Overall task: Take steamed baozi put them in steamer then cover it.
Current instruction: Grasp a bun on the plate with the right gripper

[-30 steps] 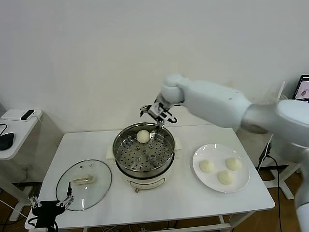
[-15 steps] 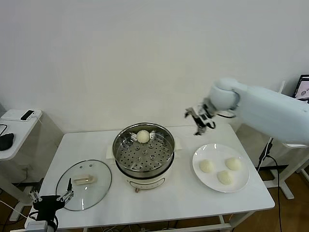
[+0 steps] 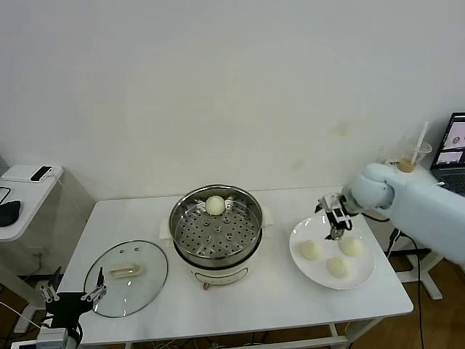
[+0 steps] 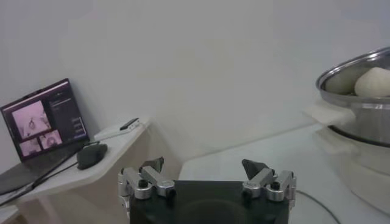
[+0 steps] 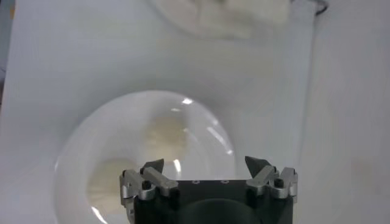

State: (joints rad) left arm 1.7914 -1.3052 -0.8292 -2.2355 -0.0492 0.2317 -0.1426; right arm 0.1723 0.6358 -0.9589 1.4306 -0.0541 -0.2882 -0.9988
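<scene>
The steamer (image 3: pixel 211 238) stands mid-table with one baozi (image 3: pixel 215 205) at its far side. Three more baozi (image 3: pixel 311 249) (image 3: pixel 351 246) (image 3: pixel 338 266) lie on a white plate (image 3: pixel 367 270) at the right. My right gripper (image 3: pixel 335 216) is open and empty, hovering over the plate's far edge; its wrist view (image 5: pixel 205 164) shows the plate (image 5: pixel 201 140) with blurred buns (image 5: pixel 164 131) below. The glass cover (image 3: pixel 142 256) lies flat on the table at the left. My left gripper (image 3: pixel 69 298) is open and empty off the table's front left corner. Its wrist view (image 4: pixel 203 165) shows the steamer (image 4: pixel 356 103) with the baozi (image 4: pixel 375 82).
A side table at the far left carries a phone (image 3: pixel 41 172) and a mouse (image 3: pixel 9 211); a laptop (image 4: pixel 42 119) shows in the left wrist view. A cup with a straw (image 3: pixel 413 156) and another laptop (image 3: pixel 454 142) stand at the far right.
My right gripper has swung from the steamer's far rim to the right and down, over the plate. The baozi stays in the steamer. The left gripper has hardly moved.
</scene>
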